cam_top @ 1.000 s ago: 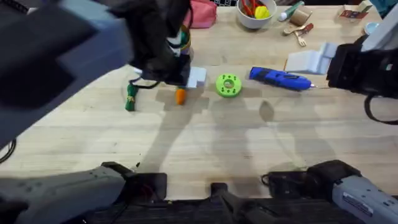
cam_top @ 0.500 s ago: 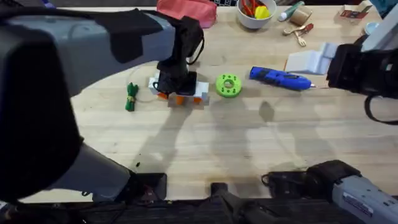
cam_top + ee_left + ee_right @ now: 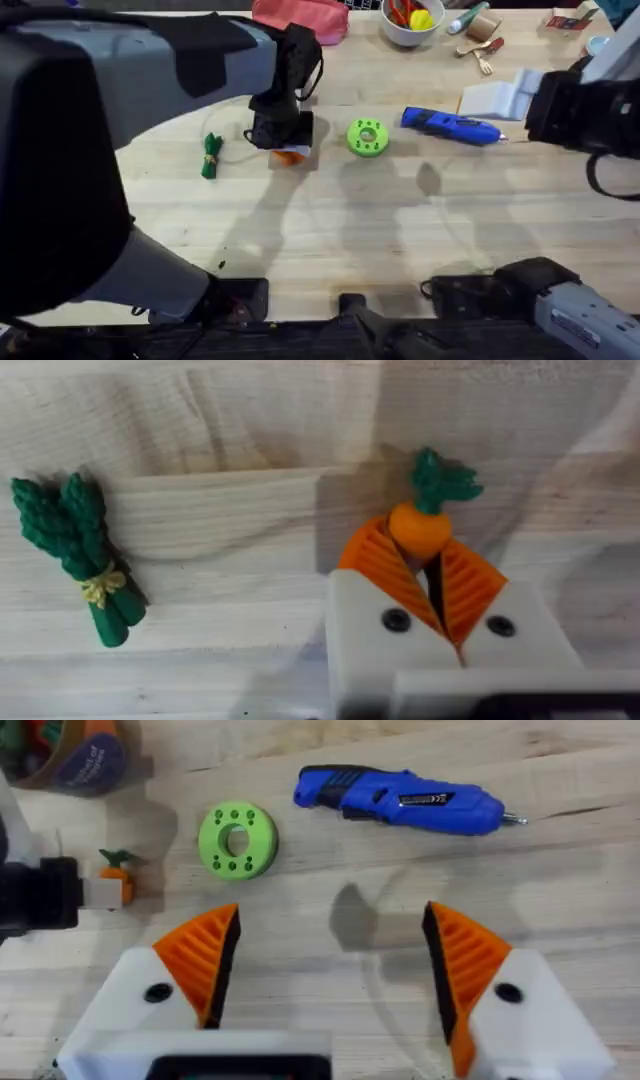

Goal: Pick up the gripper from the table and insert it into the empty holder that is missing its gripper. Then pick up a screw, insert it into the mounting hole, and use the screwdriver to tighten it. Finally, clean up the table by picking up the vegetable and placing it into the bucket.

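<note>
Light wooden tabletop (image 3: pixel 330 250) carrying one blue screwdriver (image 3: pixel 452 126), one green disc (image 3: pixel 367 138); left end effector (image 3: pixel 432 568) pinching the one toy carrot (image 3: pixel 424 520); right end effector (image 3: pixel 330 955) hanging released.

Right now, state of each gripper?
Left gripper: shut on the toy carrot, pinched between its orange pads.
Right gripper: open, holding nothing, hovering above the table.
</note>
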Available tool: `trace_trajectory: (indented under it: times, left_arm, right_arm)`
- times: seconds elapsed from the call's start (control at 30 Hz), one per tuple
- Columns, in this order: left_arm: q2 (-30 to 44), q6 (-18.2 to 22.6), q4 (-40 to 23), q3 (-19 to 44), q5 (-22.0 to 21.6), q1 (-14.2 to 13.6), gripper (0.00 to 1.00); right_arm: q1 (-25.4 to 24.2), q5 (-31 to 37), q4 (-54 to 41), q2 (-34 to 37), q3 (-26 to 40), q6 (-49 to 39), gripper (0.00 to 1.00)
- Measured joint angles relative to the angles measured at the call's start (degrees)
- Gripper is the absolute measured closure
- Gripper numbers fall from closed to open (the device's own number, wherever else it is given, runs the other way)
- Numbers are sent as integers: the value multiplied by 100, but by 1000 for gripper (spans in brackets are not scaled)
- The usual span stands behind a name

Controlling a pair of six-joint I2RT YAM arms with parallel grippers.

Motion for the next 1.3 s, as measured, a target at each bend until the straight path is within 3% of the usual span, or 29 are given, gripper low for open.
trace_trajectory:
  times: [0.17, 0.3, 0.5, 0.7, 1.03, 1.3]
  left_arm:
    - [2, 1, -93, 52, 13, 0, 973]
    - [2, 6, -466, 485, 14, 2, 973]
    - [-20, 298, -1289, 1851, 7, 17, 973]
    - [-124, 709, -1401, 2905, -113, 226, 973]
    - [-24, 1174, -659, 3027, -269, 1062, 973]
    - [530, 1360, -564, 3027, -284, 1126, 973]
  right_arm:
    - [0, 0, -4, -1, 0, 0, 8]
    - [0, 0, -4, 0, 0, 0, 7]
    - [0, 0, -6, -1, 0, 0, 8]
    - [0, 0, -5, -1, 0, 1, 7]
    - [0, 0, -7, 0, 0, 0, 8]
    - [0, 0, -7, -2, 0, 2, 8]
